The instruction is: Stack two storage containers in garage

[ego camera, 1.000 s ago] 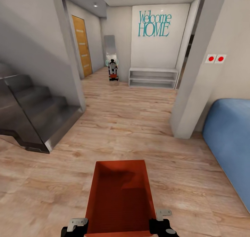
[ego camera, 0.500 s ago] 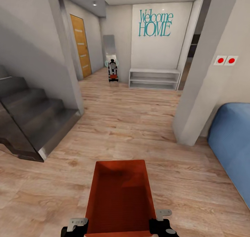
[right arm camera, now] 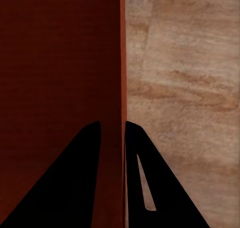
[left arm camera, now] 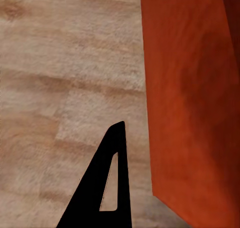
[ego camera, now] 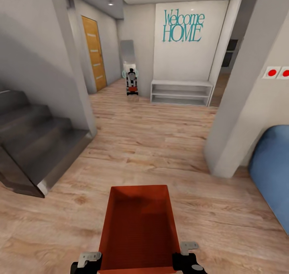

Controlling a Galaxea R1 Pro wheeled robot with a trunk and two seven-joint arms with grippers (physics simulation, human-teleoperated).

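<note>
I hold one orange-red storage container (ego camera: 138, 230) low in front of me over the light wood-plank floor (ego camera: 152, 145), open top up and empty. My left gripper (ego camera: 86, 262) sits at its near left rim. In the left wrist view one dark finger (left arm camera: 107, 178) lies along the outside of the container wall (left arm camera: 195, 88), and the other finger is hidden behind that wall. My right gripper (ego camera: 188, 260) is at the near right rim. In the right wrist view the right gripper (right arm camera: 111, 123) pinches the thin wall of the container (right arm camera: 60, 63) between both fingers.
A dark staircase (ego camera: 36, 133) rises at the left. A cream wall corner (ego camera: 237, 117) and a blue sofa (ego camera: 273, 169) stand at the right. The hallway ahead ends at a white shelf bench (ego camera: 181, 92), a mirror (ego camera: 129, 61) and a wooden door (ego camera: 94, 53).
The whole view has advanced into the hallway: the stairs slid left and the sofa and wall corner slid right. The container and both grippers keep the same place in the picture.
</note>
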